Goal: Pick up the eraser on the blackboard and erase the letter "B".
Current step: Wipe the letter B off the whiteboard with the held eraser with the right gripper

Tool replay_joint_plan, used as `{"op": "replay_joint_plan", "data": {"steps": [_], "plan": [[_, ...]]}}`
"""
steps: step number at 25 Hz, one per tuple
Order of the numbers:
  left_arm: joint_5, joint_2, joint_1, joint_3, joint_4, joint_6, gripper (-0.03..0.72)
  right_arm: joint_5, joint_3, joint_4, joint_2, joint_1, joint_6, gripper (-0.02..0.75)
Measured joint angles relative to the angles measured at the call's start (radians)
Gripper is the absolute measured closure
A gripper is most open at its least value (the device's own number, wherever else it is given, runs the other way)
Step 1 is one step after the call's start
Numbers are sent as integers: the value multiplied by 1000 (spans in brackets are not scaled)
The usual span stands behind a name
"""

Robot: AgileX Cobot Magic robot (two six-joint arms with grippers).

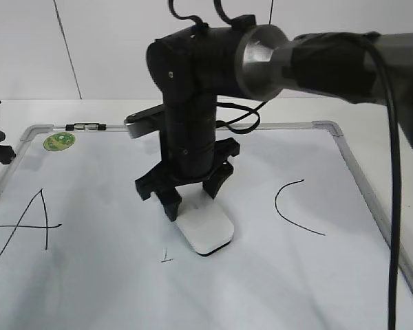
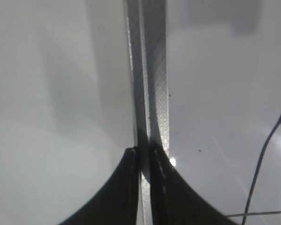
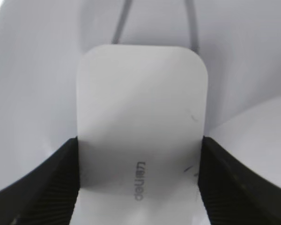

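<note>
Our right fingers [image 3: 35, 187] are clamped on the eraser [image 3: 140, 122], one on each long side. It looks light, hard and a bit slippery, so we think the long sides are the best place to hold. It rests flat on the board [image 1: 310, 289]. Past the fingers, only a tiny bit of the B [image 1: 166, 258] shows. Our left fingers [image 2: 126, 187] are almost together, holding nothing.

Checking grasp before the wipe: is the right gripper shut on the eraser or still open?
Shut on the eraser. In the right wrist view both right gripper fingers press its long sides with no gap, and it lies flat on the whiteboard.
</note>
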Motion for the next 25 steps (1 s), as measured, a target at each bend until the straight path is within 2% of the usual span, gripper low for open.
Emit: {"op": "replay_joint_plan", "data": {"steps": [4,9,16,25], "plan": [[0,0,0,0,-5,0,666,-4,0,0,0,-55,4,168],[0,0,0,0,-7,0,666,-4,0,20,0,-57,2,168],[2,0,0,0,-7,0,666,-6,0,-25,0,30,-6,168],[2,0,0,0,-7,0,666,-6,0,42,2,173,-33,168]]}}
